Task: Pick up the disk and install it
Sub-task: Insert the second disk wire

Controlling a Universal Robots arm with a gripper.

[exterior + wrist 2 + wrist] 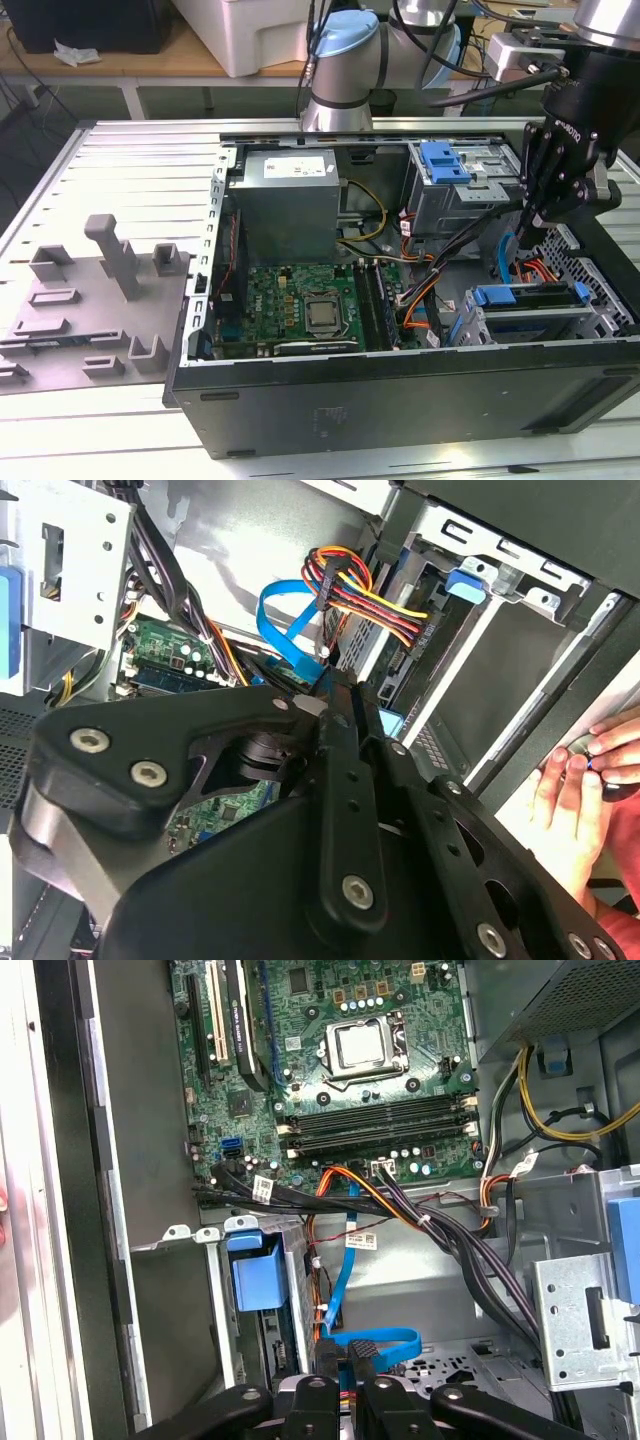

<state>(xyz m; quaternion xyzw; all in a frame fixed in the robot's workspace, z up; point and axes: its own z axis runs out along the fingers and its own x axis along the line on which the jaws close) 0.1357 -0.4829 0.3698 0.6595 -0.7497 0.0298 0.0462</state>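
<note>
In the exterior view we see the open computer case [400, 395] lying on the slotted table [110, 160], with the gripper [528, 232] lowered into its bay end at the exterior view's right. The disk [530, 305], silver with a blue bracket, sits in the lower drive cage just beneath the gripper, so we judge it already seated or nearly so. The grey power supply [290, 195] and the motherboard [300, 305] lie further toward the exterior view's left.

In the second wrist view the black fingers [335, 780] stand nearly together, most likely with something thin between them, so we read the gripper as nearly closed and not empty. Beyond them run a blue data cable [285, 630] and a bundle of coloured power wires [365, 590]. A person's hand [575, 775] rests outside the case wall.

In the first wrist view the blue cable [375, 1345] loops just ahead of the nearly closed fingers, beside the blue latch [255, 1275] of the cage. We judge the placing largely done; whether the cables are plugged in we cannot tell
</note>
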